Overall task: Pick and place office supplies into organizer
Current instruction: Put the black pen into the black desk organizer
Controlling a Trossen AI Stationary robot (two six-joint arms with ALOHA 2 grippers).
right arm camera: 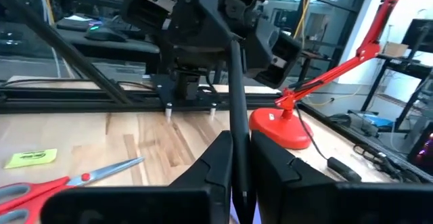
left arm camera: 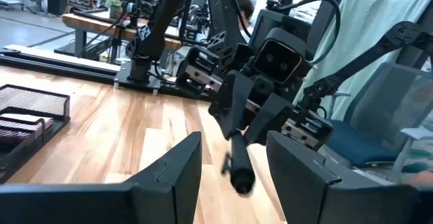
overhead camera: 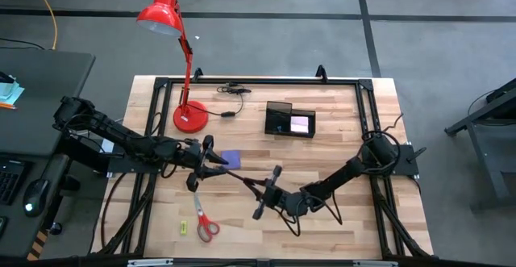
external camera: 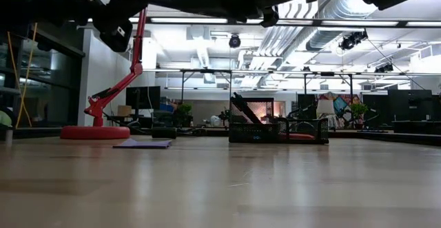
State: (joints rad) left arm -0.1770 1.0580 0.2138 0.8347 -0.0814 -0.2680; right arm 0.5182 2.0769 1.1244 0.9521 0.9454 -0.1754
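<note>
Pen (right arm camera: 237, 82) — a thin black one — stands pinched between the right gripper (right arm camera: 238, 176)'s nearly closed fingers, its shaft running from them toward the left arm's wrist; in the high view this pen (overhead camera: 242, 177) stretches across the centre of the frame between the two claws, above the table. Left gripper (left arm camera: 233, 176) faces the right one with its fingers partly apart and the pen's dark tip (left arm camera: 240, 173) between them — whether they touch it I cannot tell. Just beside the left claw in the high view lies the purple note pad (overhead camera: 230, 158). Red-handled scissors (overhead camera: 203, 219) and a tiny yellow-green piece (overhead camera: 183, 227) lie at lower left of centre. Organizer (overhead camera: 290, 119), with a pink pad (overhead camera: 299, 124) inside, sits at upper centre, right of the red lamp base (overhead camera: 190, 117) and a black cable (overhead camera: 235, 89)
</note>
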